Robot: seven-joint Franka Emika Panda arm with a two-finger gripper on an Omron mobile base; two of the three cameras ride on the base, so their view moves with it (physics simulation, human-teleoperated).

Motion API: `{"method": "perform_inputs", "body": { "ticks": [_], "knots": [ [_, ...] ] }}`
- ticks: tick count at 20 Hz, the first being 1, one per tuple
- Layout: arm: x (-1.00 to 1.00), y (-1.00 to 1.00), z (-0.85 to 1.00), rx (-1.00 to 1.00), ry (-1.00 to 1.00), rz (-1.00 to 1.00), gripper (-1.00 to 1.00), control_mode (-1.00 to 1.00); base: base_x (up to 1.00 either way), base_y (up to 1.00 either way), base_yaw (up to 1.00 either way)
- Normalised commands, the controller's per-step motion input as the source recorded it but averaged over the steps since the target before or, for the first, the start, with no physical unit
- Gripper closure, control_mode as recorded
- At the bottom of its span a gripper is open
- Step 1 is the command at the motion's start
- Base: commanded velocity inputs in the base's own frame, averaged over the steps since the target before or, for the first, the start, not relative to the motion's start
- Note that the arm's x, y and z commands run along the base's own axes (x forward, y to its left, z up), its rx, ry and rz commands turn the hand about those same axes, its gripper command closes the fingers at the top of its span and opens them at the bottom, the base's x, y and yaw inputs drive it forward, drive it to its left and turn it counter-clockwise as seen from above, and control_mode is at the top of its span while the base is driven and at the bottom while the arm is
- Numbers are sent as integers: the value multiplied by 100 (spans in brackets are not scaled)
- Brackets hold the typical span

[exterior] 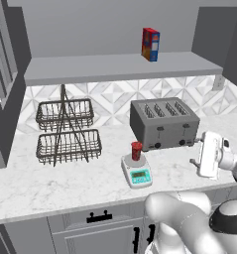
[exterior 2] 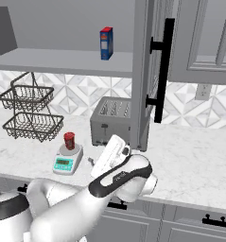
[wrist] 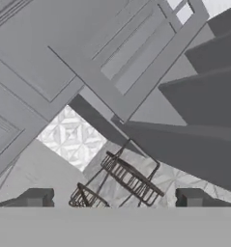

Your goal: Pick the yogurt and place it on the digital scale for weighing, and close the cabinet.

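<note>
On the scale [exterior: 137, 171] beside the toaster [exterior: 164, 123] stands the yogurt [exterior: 136, 150], upright on the round plate. Right of it hovers the gripper [exterior: 193, 161], jaws wide and empty. Cabinet [exterior 2: 143, 71] door open.

No text can be read. The digital scale [exterior: 137, 171] has a teal front panel at its 6 o'clock edge whose display is too small to make out; the red-and-blue box [exterior: 150, 44] carries blurred, illegible print.
</note>
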Motion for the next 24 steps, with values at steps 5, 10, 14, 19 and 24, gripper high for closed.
{"method": "perform_inputs", "body": {
  "ticks": [5,10,14,19,24],
  "knots": [
    [-37,-92,50,15,-34,0,-100,-100,0,0,0],
    [-27,-92,47,16,-26,0,-100,-100,0,0,0],
    [-21,-88,41,16,-23,0,-100,-100,0,0,0],
    [-8,-88,24,16,-16,0,-100,-100,0,0,0],
    [-5,-84,10,13,-3,0,-100,-100,0,0,0]
  ]
}}
